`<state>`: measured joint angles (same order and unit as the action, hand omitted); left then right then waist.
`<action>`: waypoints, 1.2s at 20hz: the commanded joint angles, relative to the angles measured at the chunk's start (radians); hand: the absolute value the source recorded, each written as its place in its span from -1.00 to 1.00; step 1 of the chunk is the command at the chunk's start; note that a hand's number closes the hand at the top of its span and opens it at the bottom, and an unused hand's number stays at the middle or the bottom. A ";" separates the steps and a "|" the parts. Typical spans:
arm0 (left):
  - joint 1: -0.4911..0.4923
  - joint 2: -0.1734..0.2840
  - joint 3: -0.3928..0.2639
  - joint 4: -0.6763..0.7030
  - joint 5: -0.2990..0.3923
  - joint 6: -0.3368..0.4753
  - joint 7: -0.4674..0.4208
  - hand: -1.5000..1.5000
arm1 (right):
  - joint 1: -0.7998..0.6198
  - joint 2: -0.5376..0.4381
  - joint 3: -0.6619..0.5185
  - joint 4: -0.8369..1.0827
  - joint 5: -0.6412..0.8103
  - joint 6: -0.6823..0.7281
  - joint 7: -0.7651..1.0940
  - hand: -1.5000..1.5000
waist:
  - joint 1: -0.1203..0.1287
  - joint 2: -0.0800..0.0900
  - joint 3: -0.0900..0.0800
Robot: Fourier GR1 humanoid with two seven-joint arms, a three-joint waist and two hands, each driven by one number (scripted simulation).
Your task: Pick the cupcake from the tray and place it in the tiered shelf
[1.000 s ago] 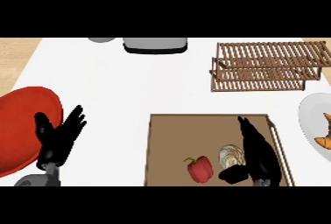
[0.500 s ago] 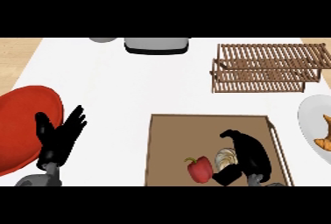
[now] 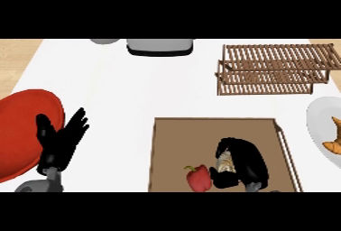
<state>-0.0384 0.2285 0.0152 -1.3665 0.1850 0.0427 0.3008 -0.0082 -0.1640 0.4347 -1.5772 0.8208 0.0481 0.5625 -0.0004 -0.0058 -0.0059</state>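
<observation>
The cupcake sits on the brown tray near its front edge, showing only as a pale striped sliver. My right hand is curled round it from the right and above, hiding most of it. The wooden tiered shelf stands at the back right of the white counter, well away from the hand. My left hand rests open at the left, fingers up, beside the red plate.
A red bell pepper lies on the tray just left of the cupcake. A large red plate is at the left edge. A white plate with a croissant is at the right edge. A grey appliance stands at the back.
My right hand's fingers, straight over the tray a second ago, have curled down round the cupcake. The left hand has not moved.
</observation>
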 commanded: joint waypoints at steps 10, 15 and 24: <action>0.042 0.014 0.029 -0.028 -0.012 -0.026 -0.023 0.00 | -0.099 -0.097 -0.114 -0.174 -0.182 0.137 -0.256 1.00 | 0.005 0.005 0.006; -0.012 0.010 0.039 0.029 0.002 -0.037 0.000 0.00 | -0.059 -0.150 -0.182 -0.562 -0.214 0.199 -0.106 1.00 | -0.021 0.000 0.005; 0.006 0.001 0.041 -0.006 -0.012 -0.023 0.000 0.00 | -0.409 -0.219 -0.523 -0.684 -0.448 0.384 0.272 1.00 | 0.005 0.004 0.004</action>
<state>-0.0261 0.2167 0.0400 -1.3699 0.1692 0.0248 0.2985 -0.2476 -0.3563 0.0276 -2.2453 0.4663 0.3617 0.6803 -0.0049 -0.0038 -0.0012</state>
